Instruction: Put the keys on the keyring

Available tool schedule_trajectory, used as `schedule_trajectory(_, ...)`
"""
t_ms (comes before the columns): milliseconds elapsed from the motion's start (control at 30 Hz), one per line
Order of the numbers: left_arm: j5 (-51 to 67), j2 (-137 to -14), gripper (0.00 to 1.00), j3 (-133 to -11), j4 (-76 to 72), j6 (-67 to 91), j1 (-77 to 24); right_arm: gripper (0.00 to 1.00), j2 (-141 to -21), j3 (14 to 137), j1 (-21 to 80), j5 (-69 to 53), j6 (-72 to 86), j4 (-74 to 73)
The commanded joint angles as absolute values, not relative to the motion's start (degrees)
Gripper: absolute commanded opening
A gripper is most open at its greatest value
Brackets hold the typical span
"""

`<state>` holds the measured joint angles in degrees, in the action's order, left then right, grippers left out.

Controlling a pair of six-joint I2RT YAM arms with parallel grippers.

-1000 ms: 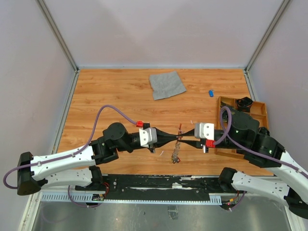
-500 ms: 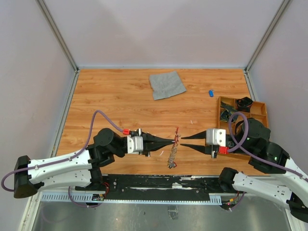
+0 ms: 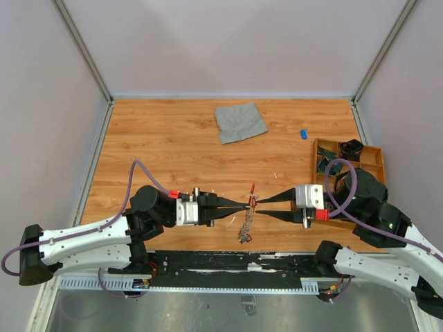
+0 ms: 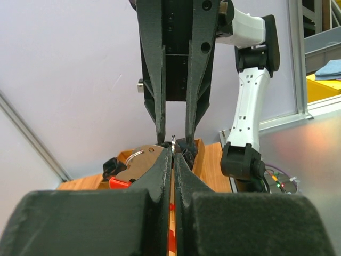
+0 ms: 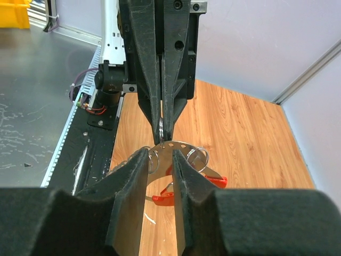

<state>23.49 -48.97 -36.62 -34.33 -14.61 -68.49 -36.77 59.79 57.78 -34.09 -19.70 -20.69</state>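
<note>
My left gripper [image 3: 246, 205] is shut on a small silvery ring of the keyring [image 3: 252, 197] and holds it above the table. The keyring's plate [image 3: 246, 225] hangs from it. In the right wrist view the keyring is a curved silvery plate with holes [image 5: 184, 146], carrying small rings and red-headed keys [image 5: 214, 181]. My right gripper [image 3: 258, 206] is open, its jaws just short of that plate [image 5: 159, 154]. The left wrist view shows my shut left fingers [image 4: 164, 165] and the plate [image 4: 143, 158]. A blue key [image 3: 303, 133] lies far right on the table.
A grey cloth square [image 3: 240, 122] lies at the back middle. A wooden tray [image 3: 372, 158] with black parts stands at the right edge, beside my right arm. The two arms meet tip to tip near the front edge.
My left gripper has drawn back left and toward the front edge with the keyring. My right gripper let go, pulled back, then came in again with its jaws open just short of the plate.
</note>
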Motion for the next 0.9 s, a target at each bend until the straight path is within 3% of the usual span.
schedule_trajectory(0, 24.01, -47.66, 0.01, -36.52, -38.71, -15.26, -68.74, 0.26, -37.07, 58.55, 57.48, -36.12, -17.61, -16.53)
schedule_trajectory(533, 23.65, -48.91, 0.01, -37.13, -38.69, -15.29, -68.73, 0.22, -38.89, 57.92, 57.48, -37.03, -15.52, -14.33)
schedule_trajectory(867, 22.82, -48.87, 0.01, -37.40, -38.50, -15.07, -68.73, 0.01, -39.76, 58.82, 57.48, -35.57, -14.94, -15.44)
